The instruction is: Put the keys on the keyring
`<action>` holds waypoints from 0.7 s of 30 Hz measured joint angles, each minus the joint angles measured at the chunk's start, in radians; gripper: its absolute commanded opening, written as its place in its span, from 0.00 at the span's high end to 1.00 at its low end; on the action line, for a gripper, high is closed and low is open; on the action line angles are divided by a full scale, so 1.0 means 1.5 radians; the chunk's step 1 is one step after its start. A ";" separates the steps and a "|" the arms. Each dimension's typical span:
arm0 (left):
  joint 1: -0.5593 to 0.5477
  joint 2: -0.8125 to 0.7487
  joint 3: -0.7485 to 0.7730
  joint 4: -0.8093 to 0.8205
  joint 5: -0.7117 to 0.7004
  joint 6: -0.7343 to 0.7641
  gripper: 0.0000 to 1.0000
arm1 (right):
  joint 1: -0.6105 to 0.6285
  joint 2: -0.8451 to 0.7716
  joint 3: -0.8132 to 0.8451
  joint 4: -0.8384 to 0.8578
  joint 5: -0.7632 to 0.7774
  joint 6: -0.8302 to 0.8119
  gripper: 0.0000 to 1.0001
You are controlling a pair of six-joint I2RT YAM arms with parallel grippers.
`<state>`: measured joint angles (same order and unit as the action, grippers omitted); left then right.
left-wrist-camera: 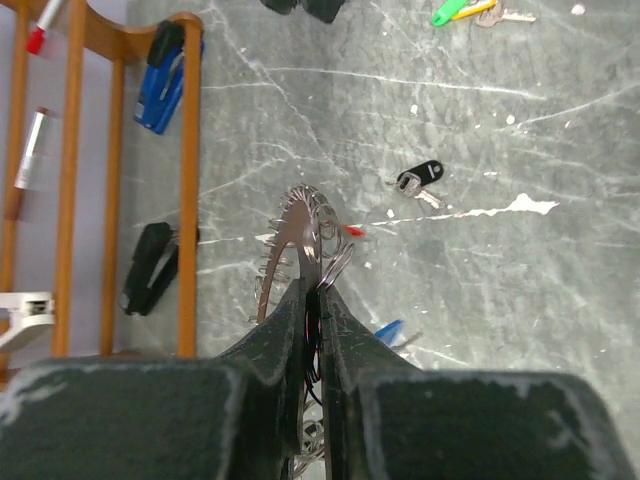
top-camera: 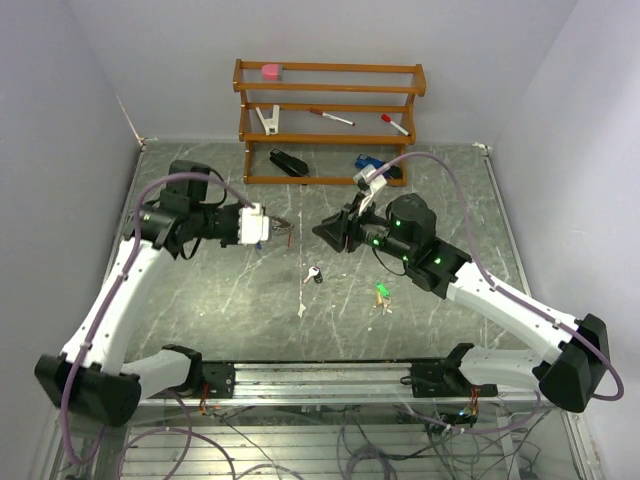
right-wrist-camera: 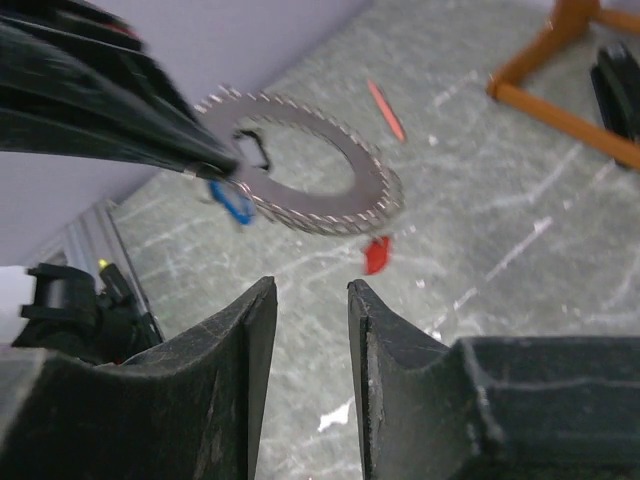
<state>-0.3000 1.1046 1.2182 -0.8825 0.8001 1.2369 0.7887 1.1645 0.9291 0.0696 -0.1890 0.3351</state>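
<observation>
We see the keyring (right-wrist-camera: 372, 180) held up in the air above the worktop (top-camera: 250, 290), between the two arms and touching nothing below it. The left gripper (left-wrist-camera: 318, 292) is clamped shut on its rim, with the hoop sticking out past the fingertips. In the left wrist view it stands almost edge-on. In the right wrist view it shows as a tilted oval fringed all round with small metal teeth. A red tag (right-wrist-camera: 377, 253) and a blue tag (right-wrist-camera: 235, 203) dangle from the hoop, the blue one close to the left gripper's fingertips.

The right gripper (right-wrist-camera: 312, 325) faces the hoop from the other side, near it but apart. Its jaws stand slightly parted with only bare worktop showing between them, so we read it as open and holding nothing.

On the worktop below the two grippers lies a black-headed key (left-wrist-camera: 420, 182). Further toward the right arm lies a green-tagged key (top-camera: 381, 291), with a yellow tag (left-wrist-camera: 478, 8) just beside it. Neither is on the hoop.

At the far edge stands a wooden rack (top-camera: 330, 90). A black stapler (top-camera: 288, 162) and a blue stapler (top-camera: 372, 163) lie at its foot, two red-capped pens (top-camera: 330, 117) are on its middle shelf, and a pink block (top-camera: 271, 71) is on top.
</observation>
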 measured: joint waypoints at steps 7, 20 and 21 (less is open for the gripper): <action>0.000 0.050 0.062 -0.033 0.011 -0.108 0.93 | 0.008 0.018 0.059 0.035 -0.066 -0.034 0.68; -0.018 0.068 0.124 -0.076 0.038 -0.198 0.93 | 0.052 0.108 0.108 0.060 -0.138 -0.045 0.71; -0.019 0.069 0.124 -0.078 0.037 -0.199 0.93 | 0.054 0.109 0.111 0.060 -0.139 -0.046 0.71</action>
<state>-0.3283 1.2083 1.4044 -0.9989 0.8562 0.9379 0.8696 1.3285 1.0958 0.1600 -0.3977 0.2668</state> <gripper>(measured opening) 0.142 0.294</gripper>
